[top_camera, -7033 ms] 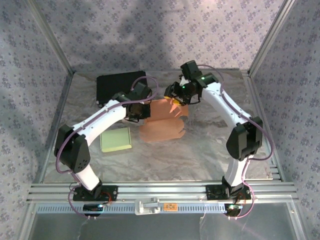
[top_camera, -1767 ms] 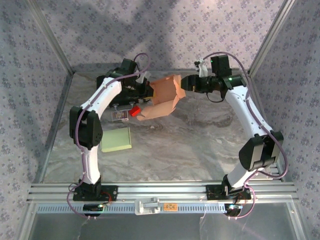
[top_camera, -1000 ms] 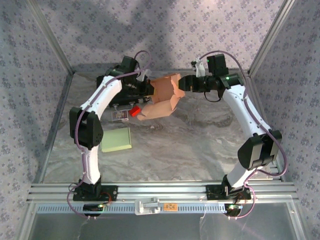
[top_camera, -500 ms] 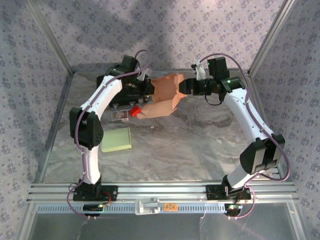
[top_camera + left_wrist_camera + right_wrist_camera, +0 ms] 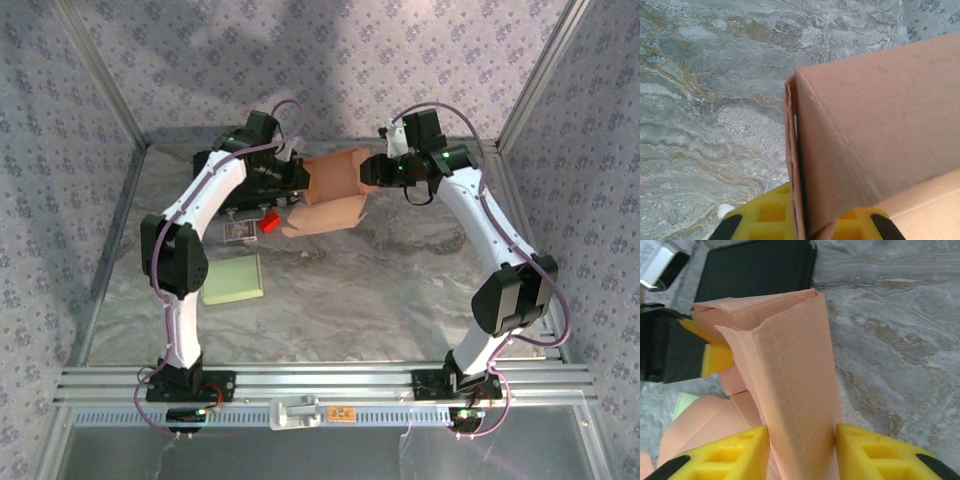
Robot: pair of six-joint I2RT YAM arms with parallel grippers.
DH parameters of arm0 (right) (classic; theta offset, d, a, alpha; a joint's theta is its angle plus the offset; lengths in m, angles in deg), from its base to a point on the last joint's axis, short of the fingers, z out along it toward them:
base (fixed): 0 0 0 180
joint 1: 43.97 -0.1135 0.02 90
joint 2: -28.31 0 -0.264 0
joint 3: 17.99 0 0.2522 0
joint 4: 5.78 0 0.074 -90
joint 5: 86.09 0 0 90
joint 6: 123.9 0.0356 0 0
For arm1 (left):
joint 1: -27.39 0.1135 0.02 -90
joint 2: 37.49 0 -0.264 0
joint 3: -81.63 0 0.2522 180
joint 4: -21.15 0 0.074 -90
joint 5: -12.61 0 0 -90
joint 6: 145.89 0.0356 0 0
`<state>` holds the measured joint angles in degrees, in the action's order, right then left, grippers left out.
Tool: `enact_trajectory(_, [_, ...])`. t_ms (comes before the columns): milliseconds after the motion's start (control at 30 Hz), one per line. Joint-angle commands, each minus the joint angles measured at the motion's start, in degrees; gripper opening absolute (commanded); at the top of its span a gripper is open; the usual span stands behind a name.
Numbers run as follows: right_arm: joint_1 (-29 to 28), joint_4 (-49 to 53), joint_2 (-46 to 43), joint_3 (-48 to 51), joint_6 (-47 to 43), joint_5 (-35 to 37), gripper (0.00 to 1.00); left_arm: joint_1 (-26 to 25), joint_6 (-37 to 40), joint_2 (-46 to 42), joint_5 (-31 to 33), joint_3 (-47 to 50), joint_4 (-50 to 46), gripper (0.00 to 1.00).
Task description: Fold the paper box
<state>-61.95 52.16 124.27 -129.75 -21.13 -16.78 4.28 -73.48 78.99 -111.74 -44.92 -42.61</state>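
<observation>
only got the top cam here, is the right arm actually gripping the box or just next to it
Observer: In the right wrist view the right gripper has a folded wall of the paper box between its jaws, with both yellow fingers against it.
Operator: and the left one
Observer: The left wrist view shows the left gripper pinching a doubled edge of the box wall, jaws shut on it.
Operator: is the box getting crushed on the right
Observer: The far end of the pinched section looks open and a bit wavy, not flattened.
</observation>
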Motion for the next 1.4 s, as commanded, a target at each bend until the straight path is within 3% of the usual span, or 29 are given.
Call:
enact_trajectory(0, [-1.04, 1.63, 1.41, -2.22, -0.49, 5.08, 0.38, -1.06, 1.19, -0.12, -3.27, -2.40, -0.71, 0.00])
enact_trajectory(133, [-2.30, 1.93, 1.57, -2.66, -0.64, 6.91, 0.37, -1.14, 1.06, 0.05, -3.20, -2.43, -0.63, 0.00])
enact_trajectory(267, [-4.06, 3.27, 1.12, -4.04, -0.17, 6.80, 0.45, -1.30, 0.36, 0.40, -1.82, -2.93, -1.13, 0.00])
enact_trajectory(367, [-3.25, 2.10, -1.08, -3.62, 1.23, 2.56, 0.51, -1.66, 0.18, 0.67, 0.31, -3.81, -2.38, 0.00])
enact_trajectory(567, [2.67, -0.84, -3.50, -2.07, 2.61, -12.63, 0.54, -1.85, -0.04, 1.01, 1.39, -3.40, -3.08, 0.00])
enact_trajectory(733, [4.63, -1.51, -4.62, -0.70, 1.24, -15.78, 0.54, -1.85, 0.08, 1.11, 1.02, -3.49, -3.21, 0.00])
enact_trajectory(1367, [0.36, 2.66, 0.54, -4.31, -2.49, -4.83, 0.35, -2.55, 0.45, 0.50, 1.36, -3.70, -3.79, 0.00])
